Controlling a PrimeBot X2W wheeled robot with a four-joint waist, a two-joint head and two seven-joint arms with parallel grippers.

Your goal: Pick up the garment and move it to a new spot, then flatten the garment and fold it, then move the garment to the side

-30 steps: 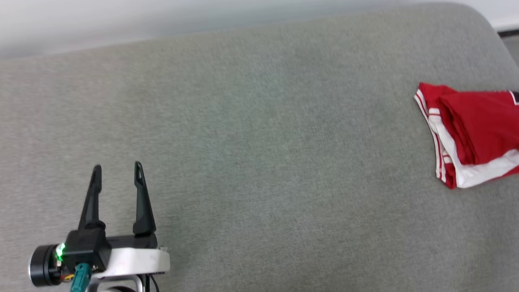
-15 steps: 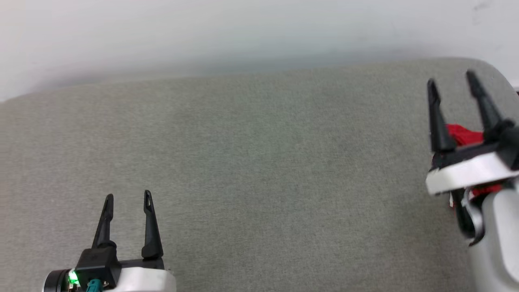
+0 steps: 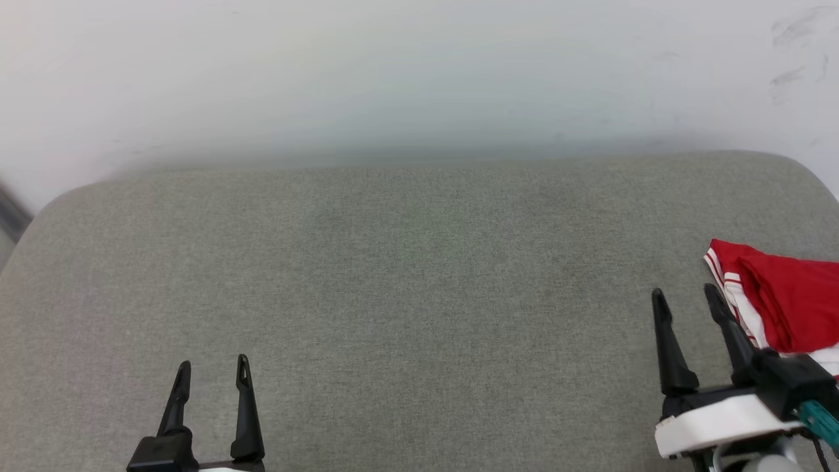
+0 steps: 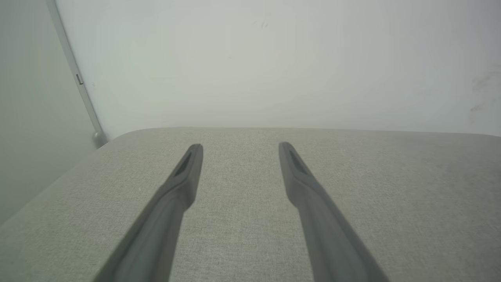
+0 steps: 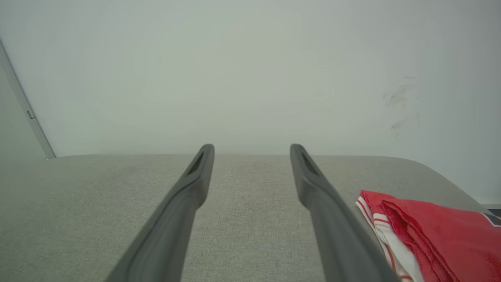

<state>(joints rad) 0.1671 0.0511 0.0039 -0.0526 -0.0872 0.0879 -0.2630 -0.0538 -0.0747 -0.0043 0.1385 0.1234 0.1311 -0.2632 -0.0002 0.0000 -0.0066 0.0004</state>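
The garment (image 3: 790,305), red with white striped trim, lies folded at the right edge of the grey padded surface (image 3: 419,282); the right wrist view shows the garment (image 5: 434,235) at its lower right. My right gripper (image 3: 685,297) stands open just left of the garment, apart from it, nothing between its fingers. In the right wrist view my right gripper (image 5: 252,150) points along the bare surface toward the wall. My left gripper (image 3: 213,369) is open at the lower left over bare fabric, and the left wrist view shows the left gripper (image 4: 240,149) with its fingers wide apart and empty.
A pale wall (image 3: 419,78) rises right behind the padded surface. The surface has rounded corners at the far left (image 3: 59,203) and far right (image 3: 806,170). A pale vertical strip (image 4: 74,74) runs down the wall beyond the left corner.
The head camera has tilted up, showing more wall. The right gripper has come down from over the garment to just left of it. Both grippers stay open.
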